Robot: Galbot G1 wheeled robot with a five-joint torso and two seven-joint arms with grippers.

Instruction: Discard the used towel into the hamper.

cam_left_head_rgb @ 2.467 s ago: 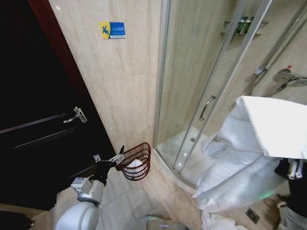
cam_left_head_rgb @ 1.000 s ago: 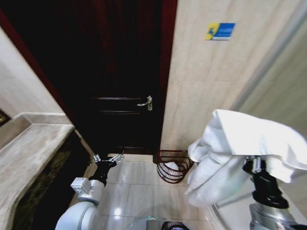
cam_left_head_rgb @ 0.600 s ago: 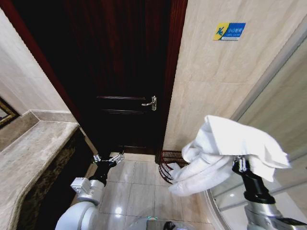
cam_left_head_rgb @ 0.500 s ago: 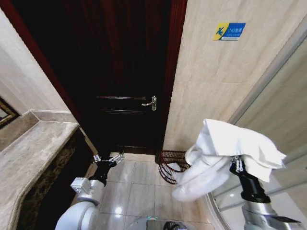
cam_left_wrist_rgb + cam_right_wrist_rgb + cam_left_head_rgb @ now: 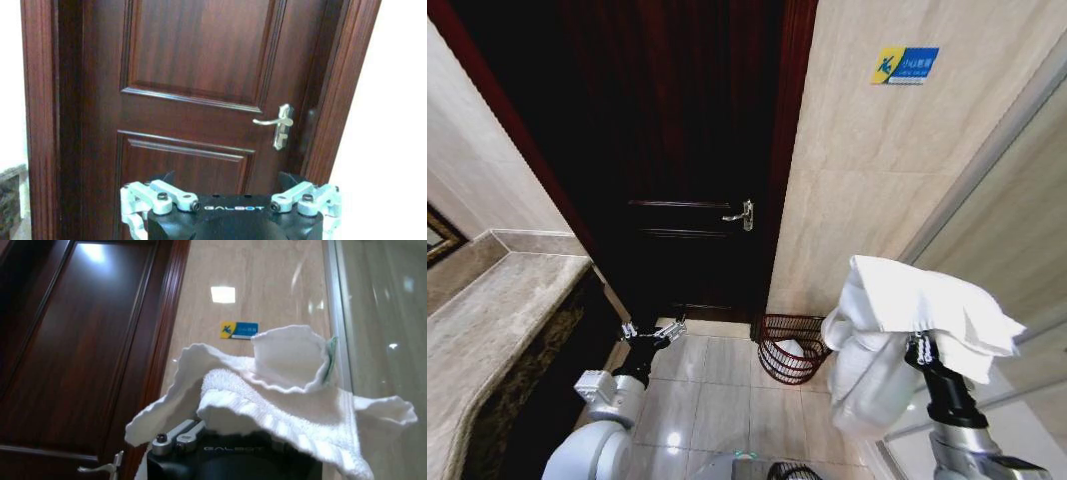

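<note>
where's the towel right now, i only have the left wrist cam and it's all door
Observer: The towel is draped over the right gripper, held up on the robot's right.
Operator: and the hamper
Observer: The hamper stands on the floor by the tiled wall, just right of the door frame.
Operator: is the towel over it
Observer: Not yet. In the head view it hangs to the hamper's right, not above its opening. Your left gripper is open, low before the door.
</note>
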